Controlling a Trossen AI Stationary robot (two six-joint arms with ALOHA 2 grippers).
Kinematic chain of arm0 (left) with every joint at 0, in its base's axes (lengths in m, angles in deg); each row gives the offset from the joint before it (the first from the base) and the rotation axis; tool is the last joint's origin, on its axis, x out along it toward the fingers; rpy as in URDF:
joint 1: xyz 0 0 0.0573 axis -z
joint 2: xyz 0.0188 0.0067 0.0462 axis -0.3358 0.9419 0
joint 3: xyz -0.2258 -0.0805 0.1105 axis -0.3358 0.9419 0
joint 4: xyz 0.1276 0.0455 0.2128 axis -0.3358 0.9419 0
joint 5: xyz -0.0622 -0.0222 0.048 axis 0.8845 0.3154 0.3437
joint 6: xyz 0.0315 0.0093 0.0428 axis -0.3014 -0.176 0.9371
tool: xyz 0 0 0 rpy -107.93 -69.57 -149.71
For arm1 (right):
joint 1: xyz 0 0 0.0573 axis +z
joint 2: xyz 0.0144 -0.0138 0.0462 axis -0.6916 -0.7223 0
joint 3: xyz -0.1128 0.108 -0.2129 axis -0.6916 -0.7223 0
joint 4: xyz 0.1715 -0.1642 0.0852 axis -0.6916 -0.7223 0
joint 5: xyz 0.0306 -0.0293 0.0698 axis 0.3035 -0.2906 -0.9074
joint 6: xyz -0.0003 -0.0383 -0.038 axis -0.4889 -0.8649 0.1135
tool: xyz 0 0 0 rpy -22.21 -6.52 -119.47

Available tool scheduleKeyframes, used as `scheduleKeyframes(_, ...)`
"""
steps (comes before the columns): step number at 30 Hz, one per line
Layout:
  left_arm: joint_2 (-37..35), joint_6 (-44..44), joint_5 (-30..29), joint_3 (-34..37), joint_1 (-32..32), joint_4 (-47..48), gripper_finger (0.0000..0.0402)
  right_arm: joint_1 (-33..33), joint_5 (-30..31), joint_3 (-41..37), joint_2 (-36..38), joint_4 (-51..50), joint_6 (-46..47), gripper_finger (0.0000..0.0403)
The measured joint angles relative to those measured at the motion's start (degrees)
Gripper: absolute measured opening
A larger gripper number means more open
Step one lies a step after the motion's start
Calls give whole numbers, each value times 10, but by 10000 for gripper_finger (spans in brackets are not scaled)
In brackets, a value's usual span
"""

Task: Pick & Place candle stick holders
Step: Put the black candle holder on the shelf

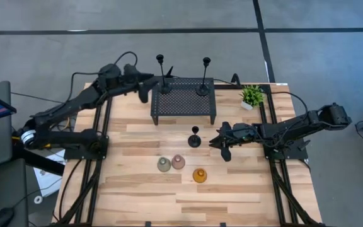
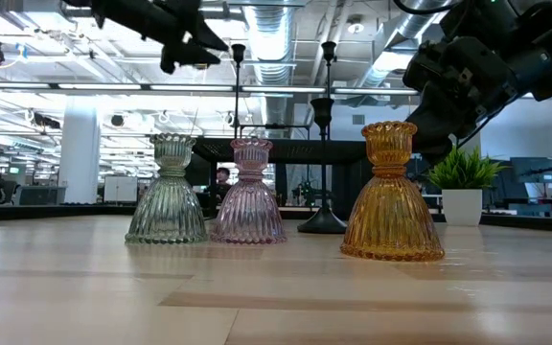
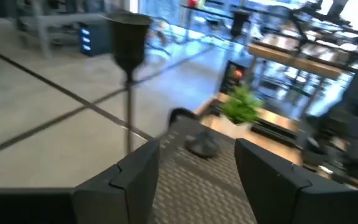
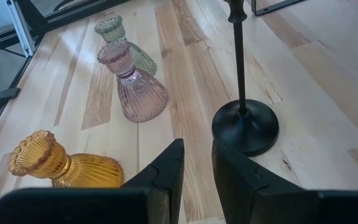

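Bench (image 1: pixel 137 195) boards, near edge, overhead view: three squat holders stand close together, green holder (image 1: pixel 164 164) touching or nearly touching pink holder (image 1: pixel 178 162), amber holder (image 1: pixel 200 175) a little nearer and to the right. Beyond them stands the short black holder (image 1: pixel 195 138) on the bare wood. My right gripper (image 1: pixel 222 144) lies just right of it, not touching. On the black rack (image 1: pixel 183 101) at the far side stand two taller black holders, left rack holder (image 1: pixel 162 77) and right rack holder (image 1: pixel 204 79). My left gripper (image 1: pixel 145 87) hovers just left of the former.

Level view: amber, pink and green holders upright in front; the short black stem rises behind them, the potted plant (image 2: pixel 463 187) far right.

Left wrist view: my left fingers (image 3: pixel 135 180) stand well apart around nothing; the left rack holder's stem is beside them, free and upright. I judge it placed, so I should back away level, without brushing the stem.

Right wrist view: my right fingers (image 4: pixel 166 171) are nearly together, empty, facing the short holder's round base. To pick it well I should spread them first, then close on the stem low down, keeping clear of the pink holder.
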Motion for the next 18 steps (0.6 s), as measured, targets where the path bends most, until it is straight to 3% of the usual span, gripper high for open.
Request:
scheduleKeyframes(7, -54, 1, 60, 0, 25, 55, 155, 0, 0, 0, 0, 0, 0, 75)
scheduleKeyframes(16, -95, 47, 84, 7, 73, 110, 18, 1, 0, 0, 0, 1, 0, 75)
scheduleKeyframes(18, -108, 57, 85, 24, 87, 112, 7, 1, 0, 0, 0, 2, 0, 75)
